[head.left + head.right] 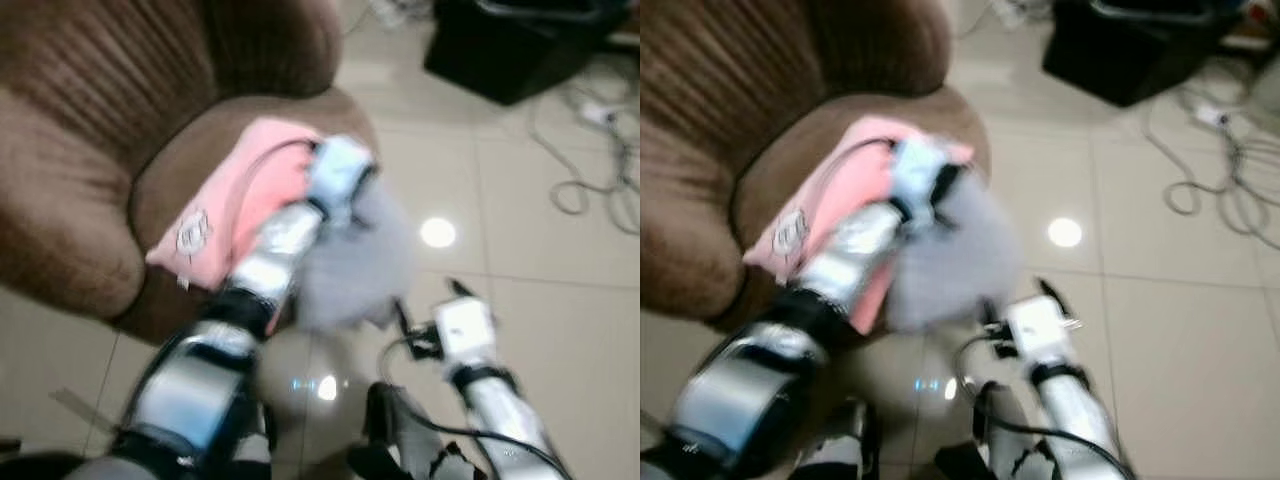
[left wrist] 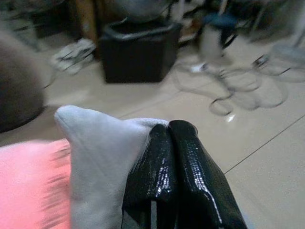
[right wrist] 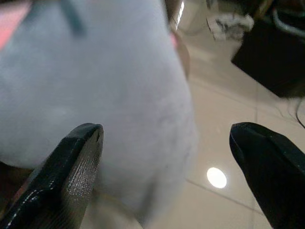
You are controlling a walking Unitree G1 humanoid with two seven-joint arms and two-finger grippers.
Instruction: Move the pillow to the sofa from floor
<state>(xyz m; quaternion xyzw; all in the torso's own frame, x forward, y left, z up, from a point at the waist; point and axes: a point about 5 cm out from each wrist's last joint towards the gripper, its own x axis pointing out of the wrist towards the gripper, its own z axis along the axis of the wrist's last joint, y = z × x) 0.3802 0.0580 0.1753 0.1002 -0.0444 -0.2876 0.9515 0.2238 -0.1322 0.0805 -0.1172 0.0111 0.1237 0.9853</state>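
A grey pillow (image 1: 355, 265) hangs off the front edge of the brown sofa (image 1: 90, 120), partly over the tiled floor. My left gripper (image 2: 170, 128) is shut on a corner of it, the two black fingers pressed together on the fabric. A pink pillow (image 1: 235, 215) with a white label lies on the sofa seat, under my left arm. My right gripper (image 3: 167, 138) stands open just below and to the right of the grey pillow (image 3: 95, 86), with nothing between its fingers. The head views are blurred.
A black box (image 1: 510, 50) stands on the floor at the back right. Loose dark grey cables (image 1: 590, 150) trail over the tiles at the far right. A lamp's bright reflection (image 1: 437, 232) shines on the floor beside the sofa.
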